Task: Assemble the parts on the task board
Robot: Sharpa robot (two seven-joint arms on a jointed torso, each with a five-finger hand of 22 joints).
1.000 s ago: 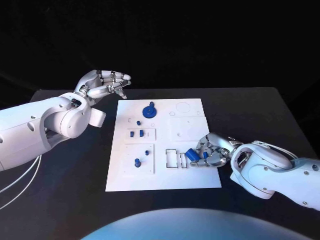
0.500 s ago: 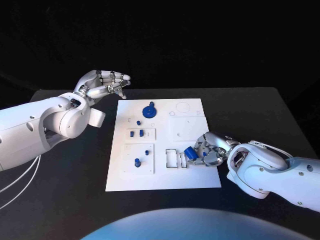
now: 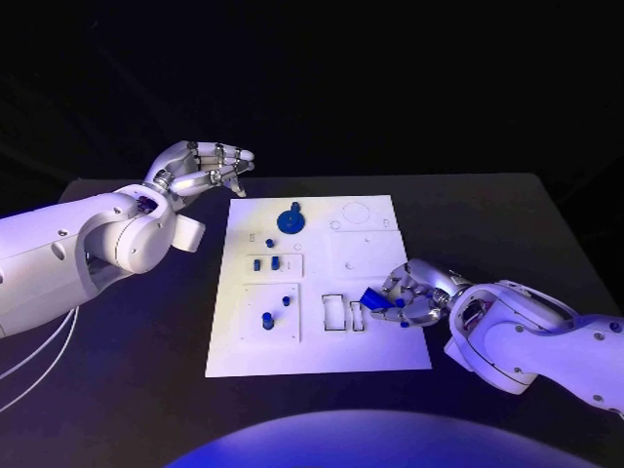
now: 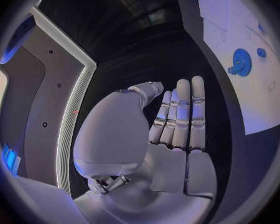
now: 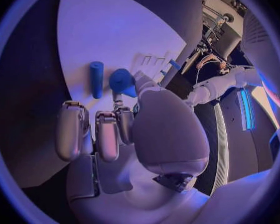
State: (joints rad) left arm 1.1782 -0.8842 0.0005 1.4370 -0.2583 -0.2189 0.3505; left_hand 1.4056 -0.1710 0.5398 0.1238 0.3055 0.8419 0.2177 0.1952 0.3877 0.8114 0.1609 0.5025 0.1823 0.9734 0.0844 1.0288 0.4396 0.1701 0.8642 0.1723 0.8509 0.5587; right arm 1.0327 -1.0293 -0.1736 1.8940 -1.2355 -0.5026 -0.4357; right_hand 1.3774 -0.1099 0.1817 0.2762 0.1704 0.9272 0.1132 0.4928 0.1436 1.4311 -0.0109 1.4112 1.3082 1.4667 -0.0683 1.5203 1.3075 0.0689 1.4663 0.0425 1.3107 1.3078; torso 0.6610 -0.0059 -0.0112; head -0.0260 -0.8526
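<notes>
Right robot hand (image 3: 413,293) (fingers curled) pinches a blue part (image 3: 378,301) over the task board (image 3: 382,351).

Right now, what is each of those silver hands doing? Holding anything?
Left hand: holds nothing, fingers curled in, raised beyond the task board.
Right hand: pinching a small blue part over the board.

Left hand (image 3: 200,166) hovering raised, fingers curling loosely together, holding nothing. Right hand (image 3: 413,292) reaching low from right, fingers pinching small blue part (image 3: 382,300).
</notes>
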